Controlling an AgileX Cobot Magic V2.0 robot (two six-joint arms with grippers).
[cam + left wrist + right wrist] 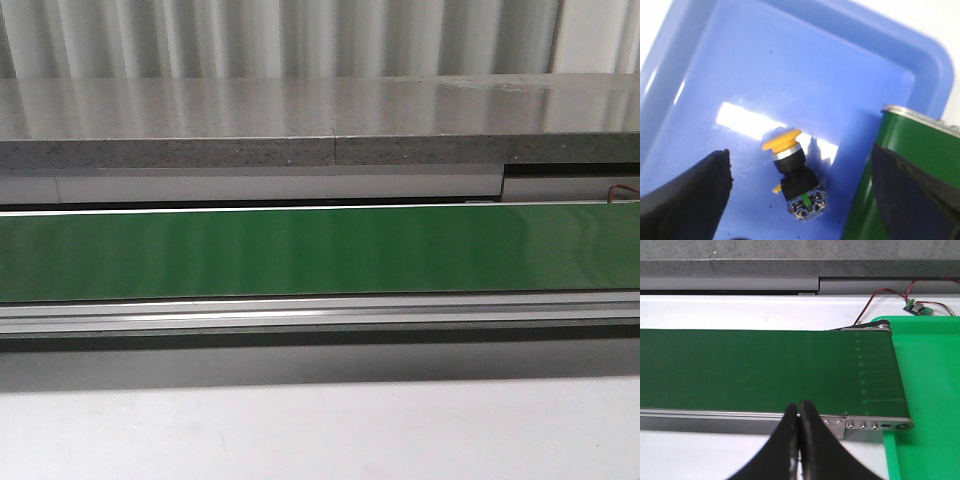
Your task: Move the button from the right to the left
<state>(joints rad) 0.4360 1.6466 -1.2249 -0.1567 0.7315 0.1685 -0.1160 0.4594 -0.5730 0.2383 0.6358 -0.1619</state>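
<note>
Beside the end of the green conveyor belt (910, 175), on the robot's left, sits a blue tray (790, 65), and the button (792, 172) lies inside it on its side, its orange-yellow cap pointing toward the tray's middle and its clear contact block with the green mark nearer the camera. It rests on the tray floor, untouched, so the delivery looks complete. The left gripper (800, 200) hangs above it with its black fingers (687, 200) wide apart, one on each side of the button and clear of it; that pose suggests a release, with the wrist tilted down over the tray.

Further right, the belt (320, 250) runs across the front view with nothing on it and neither arm in sight there.

At the belt's right end lies a green tray (925, 385), likely the place the part came from, with a small circuit board (921, 307) and red and black wires beyond the belt. The right gripper (800, 440) hovers near the belt's front rail, its fingers pressed together and holding nothing, aimed level across the belt.
</note>
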